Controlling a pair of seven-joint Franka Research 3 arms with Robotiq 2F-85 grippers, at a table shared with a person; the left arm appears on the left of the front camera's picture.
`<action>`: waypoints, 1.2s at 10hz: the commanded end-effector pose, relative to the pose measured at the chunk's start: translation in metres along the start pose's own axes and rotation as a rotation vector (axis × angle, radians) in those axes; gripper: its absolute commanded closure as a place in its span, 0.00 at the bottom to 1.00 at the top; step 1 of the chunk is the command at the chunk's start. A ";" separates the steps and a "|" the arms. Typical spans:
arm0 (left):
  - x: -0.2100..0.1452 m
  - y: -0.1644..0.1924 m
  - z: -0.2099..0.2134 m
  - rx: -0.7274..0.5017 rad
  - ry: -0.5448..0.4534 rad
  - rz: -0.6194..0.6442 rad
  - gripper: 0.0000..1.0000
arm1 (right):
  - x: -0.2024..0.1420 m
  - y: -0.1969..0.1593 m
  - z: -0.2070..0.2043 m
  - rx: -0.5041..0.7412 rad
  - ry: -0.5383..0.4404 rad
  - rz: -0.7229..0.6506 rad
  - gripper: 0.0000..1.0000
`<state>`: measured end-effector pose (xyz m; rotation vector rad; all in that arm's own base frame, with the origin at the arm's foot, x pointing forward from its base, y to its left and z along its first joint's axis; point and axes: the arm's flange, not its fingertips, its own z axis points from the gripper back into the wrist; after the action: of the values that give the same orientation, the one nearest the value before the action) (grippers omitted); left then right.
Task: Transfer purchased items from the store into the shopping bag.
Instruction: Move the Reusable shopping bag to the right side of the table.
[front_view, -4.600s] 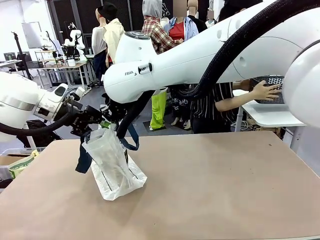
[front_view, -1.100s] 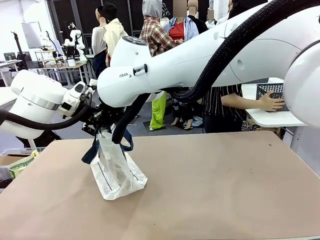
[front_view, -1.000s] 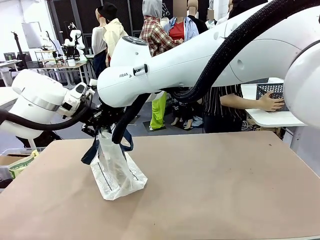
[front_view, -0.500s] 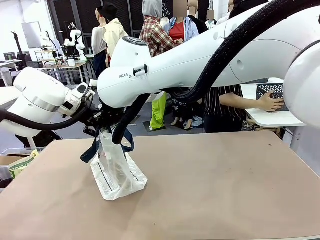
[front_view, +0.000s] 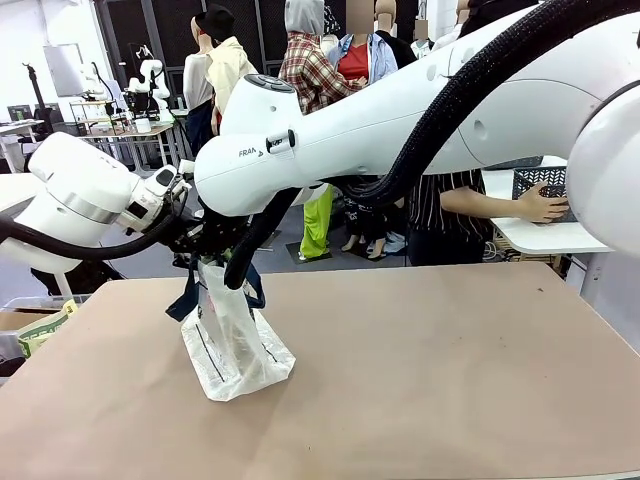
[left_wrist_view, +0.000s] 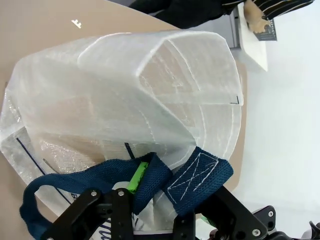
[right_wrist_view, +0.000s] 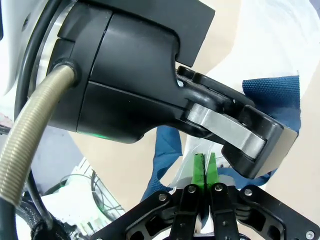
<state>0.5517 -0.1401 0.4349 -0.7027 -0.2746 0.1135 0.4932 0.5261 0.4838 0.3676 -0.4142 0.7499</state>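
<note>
Since earlier, left gripper (left_wrist_view: 150, 200) clamps bag (front_view: 232, 335) handle | right gripper (right_wrist_view: 205, 172) together | I see nothing bagged.

One readable mark: "FRA", the visible start of grey lettering on the white shell of the right arm (front_view: 300, 150), just above the shopping bag (front_view: 232, 340). The bag carries dark print low on its side, too small and creased to read. Nothing else is legible.
</note>
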 end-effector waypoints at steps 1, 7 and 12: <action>0.003 -0.001 -0.008 0.032 0.017 0.017 1.00 | -0.004 0.003 0.006 0.018 -0.012 -0.009 1.00; 0.002 0.001 -0.008 0.031 0.041 0.003 1.00 | -0.011 0.009 0.039 -0.058 -0.026 -0.078 0.38; -0.003 0.004 -0.003 0.018 0.046 -0.018 1.00 | -0.052 -0.003 0.120 -0.171 -0.135 -0.170 0.00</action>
<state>0.5532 -0.1403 0.4323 -0.6966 -0.2653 0.1057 0.4516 0.4692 0.5667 0.3273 -0.5174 0.5944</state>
